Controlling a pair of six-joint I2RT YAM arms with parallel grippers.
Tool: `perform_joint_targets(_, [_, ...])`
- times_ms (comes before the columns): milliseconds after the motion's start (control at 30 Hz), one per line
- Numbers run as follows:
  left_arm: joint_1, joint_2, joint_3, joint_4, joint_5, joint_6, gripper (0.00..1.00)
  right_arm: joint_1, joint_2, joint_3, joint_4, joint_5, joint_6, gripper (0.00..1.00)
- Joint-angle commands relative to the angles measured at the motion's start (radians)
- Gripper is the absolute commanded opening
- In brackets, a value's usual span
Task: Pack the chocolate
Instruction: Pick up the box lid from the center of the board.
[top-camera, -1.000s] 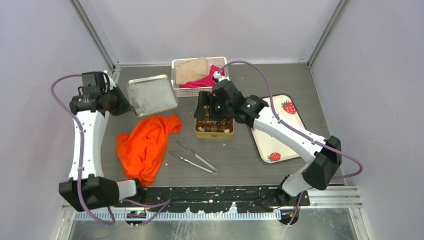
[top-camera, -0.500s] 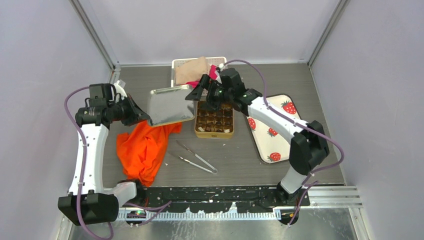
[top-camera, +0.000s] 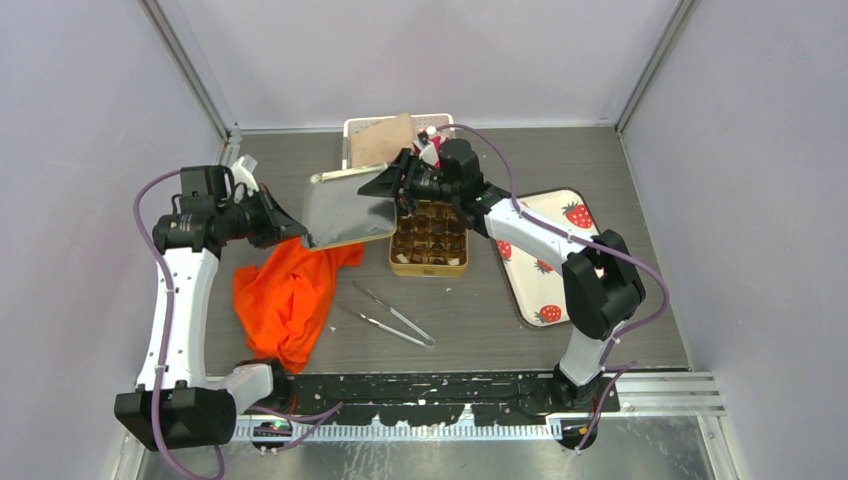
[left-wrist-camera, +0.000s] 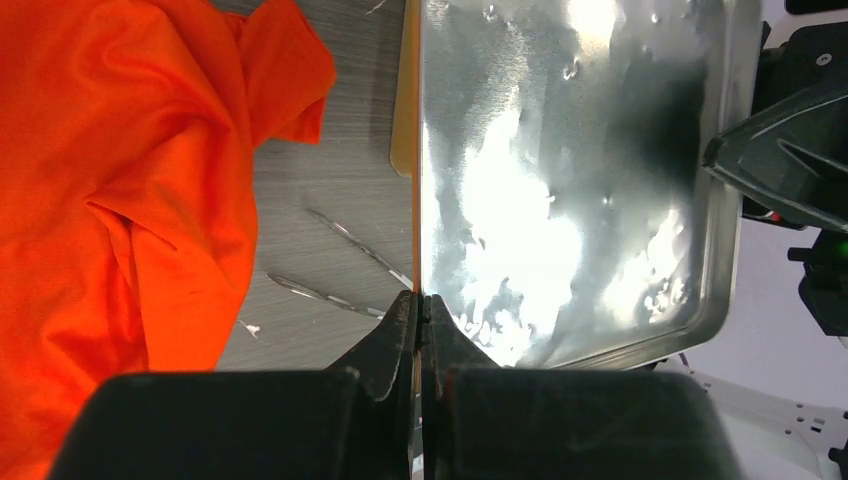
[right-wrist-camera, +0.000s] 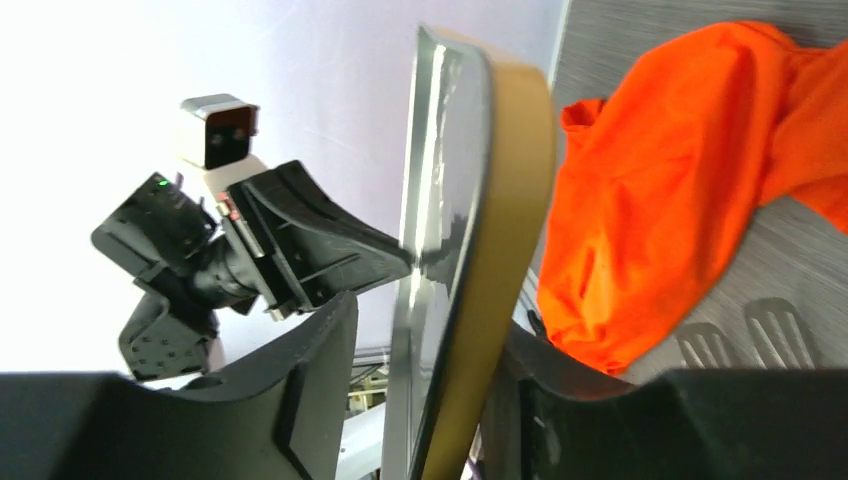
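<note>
Dark brown pieces of chocolate (top-camera: 430, 228) fill the compartments of the gold square tin (top-camera: 430, 267) at the table's middle. Above the tin's left side hangs its lid (top-camera: 345, 205), silver inside and gold outside, tilted. My left gripper (top-camera: 302, 238) is shut on the lid's near-left edge; the left wrist view shows the rim pinched at my left gripper (left-wrist-camera: 420, 300) and the shiny lid (left-wrist-camera: 560, 180) stretching away. My right gripper (top-camera: 386, 186) straddles the opposite edge: in its wrist view my right gripper (right-wrist-camera: 430, 340) has the lid (right-wrist-camera: 450, 150) between its jaws, one finger touching, the other slightly apart.
An orange cloth (top-camera: 290, 290) lies left of the tin, with metal tweezers (top-camera: 385, 318) in front. A white basket (top-camera: 352, 130) of cloths stands at the back. A white strawberry-print tray (top-camera: 545, 265) lies to the right.
My left arm held the lid up and carried it right, toward the tin. My right gripper rose from the tin to the lid's edge and its jaws narrowed.
</note>
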Motion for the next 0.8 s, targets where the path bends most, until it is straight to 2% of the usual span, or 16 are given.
perform_joint_targets(0, [-0.009,-0.013,0.031,0.072,0.061,0.01,0.0,0.01,-0.008,0.006,0.198,-0.056,0.103,0.44])
perform_joint_targets(67, [-0.009,-0.011,0.034,0.076,0.063,0.012,0.0,0.01,-0.003,0.009,0.206,-0.056,0.115,0.32])
perform_joint_targets(167, [-0.009,-0.002,0.04,0.084,0.065,0.003,0.0,0.011,-0.013,0.011,0.203,-0.051,0.11,0.2])
perform_joint_targets(267, [-0.009,0.011,0.058,0.087,0.063,-0.002,0.0,0.011,-0.032,0.035,0.105,-0.045,0.047,0.01])
perform_joint_targets(333, [-0.009,0.017,0.075,0.08,0.06,0.004,0.06,0.011,-0.049,0.053,0.014,-0.034,-0.01,0.01])
perform_joint_targets(400, [-0.009,0.023,0.096,0.069,0.047,0.009,0.18,0.009,-0.071,0.074,-0.099,-0.007,-0.075,0.01])
perform_joint_targets(467, [-0.009,0.036,0.118,0.056,0.036,0.017,0.3,0.007,-0.088,0.143,-0.356,0.057,-0.194,0.01])
perform_joint_targets(533, [-0.009,0.048,0.148,0.043,0.024,0.026,0.42,0.007,-0.104,0.217,-0.596,0.205,-0.349,0.01])
perform_joint_targets(633, [-0.009,0.066,0.189,0.031,0.026,0.028,0.47,0.007,-0.14,0.283,-0.841,0.419,-0.478,0.01])
perform_joint_targets(767, [-0.009,0.088,0.204,0.065,0.08,-0.016,0.47,0.006,-0.185,0.325,-1.025,0.654,-0.582,0.01])
